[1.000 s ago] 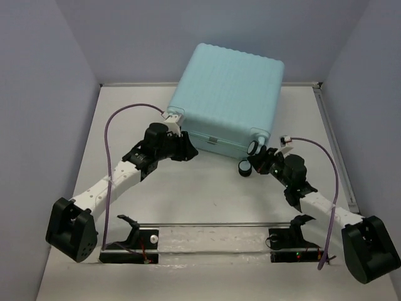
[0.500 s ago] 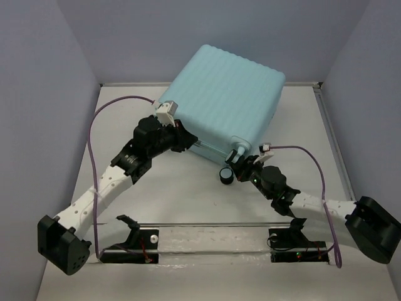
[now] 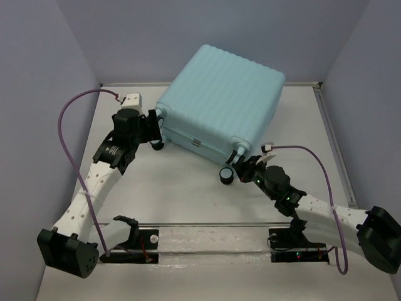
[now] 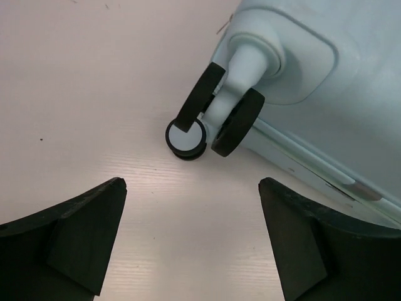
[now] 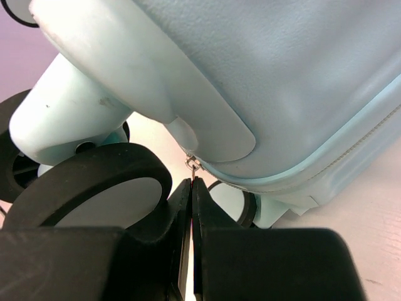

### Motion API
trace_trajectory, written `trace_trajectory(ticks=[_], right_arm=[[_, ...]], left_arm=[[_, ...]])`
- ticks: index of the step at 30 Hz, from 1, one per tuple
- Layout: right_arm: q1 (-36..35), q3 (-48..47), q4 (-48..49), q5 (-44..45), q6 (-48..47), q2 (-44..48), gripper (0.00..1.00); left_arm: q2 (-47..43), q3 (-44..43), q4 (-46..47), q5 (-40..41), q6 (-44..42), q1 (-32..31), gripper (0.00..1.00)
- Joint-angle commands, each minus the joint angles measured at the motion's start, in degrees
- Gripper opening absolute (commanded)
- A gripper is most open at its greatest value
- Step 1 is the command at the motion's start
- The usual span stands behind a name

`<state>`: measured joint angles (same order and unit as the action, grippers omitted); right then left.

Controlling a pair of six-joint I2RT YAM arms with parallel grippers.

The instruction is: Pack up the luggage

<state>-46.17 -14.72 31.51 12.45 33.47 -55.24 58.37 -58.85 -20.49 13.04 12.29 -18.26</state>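
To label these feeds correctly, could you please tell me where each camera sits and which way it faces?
Top external: above and behind the bases, facing down at the pale aqua ribbed hard-shell suitcase on the white table; both arms, left gripper and right gripper show.
Left wrist: on the left arm, facing a black-and-white caster wheel; its open black fingers show.
Right wrist: on the right arm, close under a suitcase corner; its fingers appear shut on a metal zipper pull.
Shared: every view shows the suitcase.

Left claw (image 4: 189, 188): bare table (image 4: 88, 94) below, caster wheel (image 4: 186, 138) ahead. Right claw (image 5: 191, 188): boxed by luggage (image 5: 282, 75), black wheel (image 5: 94, 179).
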Motion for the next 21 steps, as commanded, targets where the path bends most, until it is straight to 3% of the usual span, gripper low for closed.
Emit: trace_trajectory(ticks=[1,11,15,18,19,21], right_arm=[[-0.15,-2.24,1.10,-3.48,-1.31,-0.65,0.07],[-0.15,-1.89,1.54,-6.82,-1.22,-0.74,0.07],[-0.15,-1.45,1.37,-6.91,-1.04,-0.48,0.07],[-0.15,-1.71,0.58,-6.82,-1.31,-0.66,0.07],[-0.15,-2.15,0.40,-6.82,-1.39,-0.66,0.07],[0.46,-2.50,-0.04,-7.26,-1.74,-0.66,0.07]], left_arm=[[4.81,-3.37,3.00,-8.44,-7.09,0.07,0.99],[20.90,-13.13,1.95,-3.90,-10.44,0.07,0.99],[24.32,-13.84,2.29,-3.81,-10.71,0.07,0.90],[26.26,-14.01,3.00,-6.17,-10.71,0.07,0.58],[26.53,-14.10,3.00,-6.88,-10.54,0.07,0.28],[26.80,-14.19,3.17,-8.37,-10.19,0.07,0.06]])
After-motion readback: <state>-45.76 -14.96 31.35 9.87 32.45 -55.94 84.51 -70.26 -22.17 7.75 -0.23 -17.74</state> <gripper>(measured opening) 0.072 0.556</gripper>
